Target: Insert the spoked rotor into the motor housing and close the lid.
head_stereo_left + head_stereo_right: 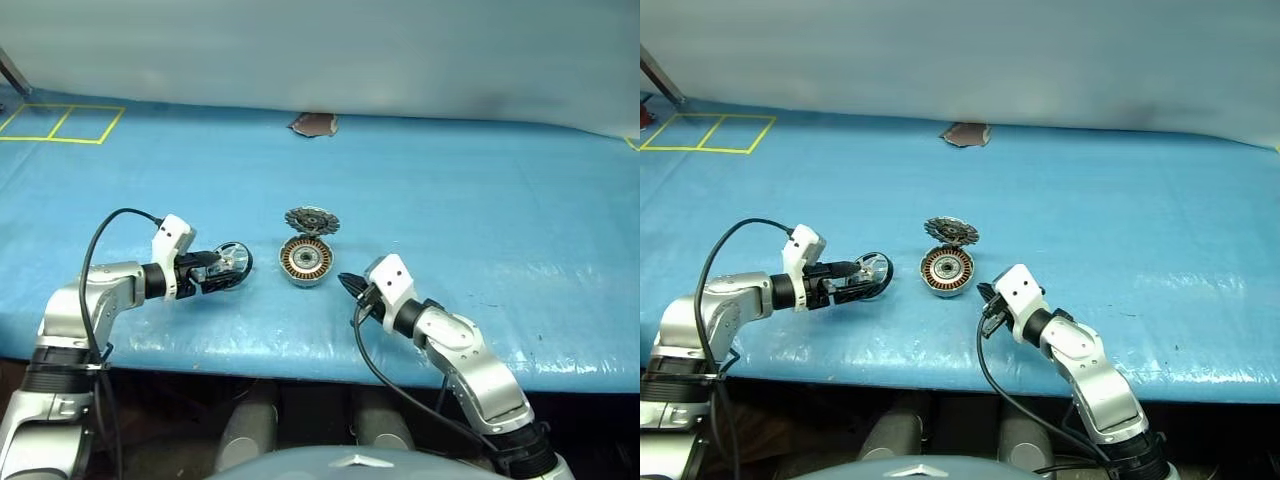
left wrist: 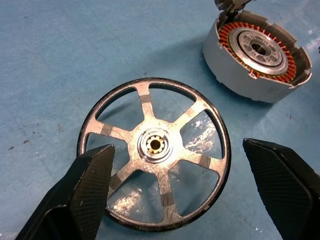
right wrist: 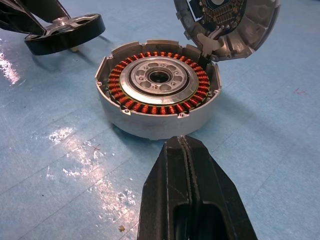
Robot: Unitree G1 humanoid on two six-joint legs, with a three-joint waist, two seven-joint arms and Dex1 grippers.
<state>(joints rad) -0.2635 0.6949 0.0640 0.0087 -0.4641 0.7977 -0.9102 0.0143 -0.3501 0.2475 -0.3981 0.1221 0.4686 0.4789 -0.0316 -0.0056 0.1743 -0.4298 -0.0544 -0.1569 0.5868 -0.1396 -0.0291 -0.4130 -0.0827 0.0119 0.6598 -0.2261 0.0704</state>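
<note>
The blue tabletop [image 1: 480, 200] carries the motor housing [image 1: 305, 262] at its middle, windings exposed, its hinged lid [image 1: 312, 221] standing up so the cup can be loaded; the spoked rotor [image 2: 154, 152] lies flat beside it between the released left gripper [image 2: 192, 185] fingers, apparently ready for pickup; the right gripper [image 3: 187, 190], clenched and empty, waits near the housing.

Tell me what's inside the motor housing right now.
Inside the motor housing sit a ring of copper-coloured windings around a silver central hub. The spoked rotor is not in it. The hub hides whatever lies beneath it.
</note>
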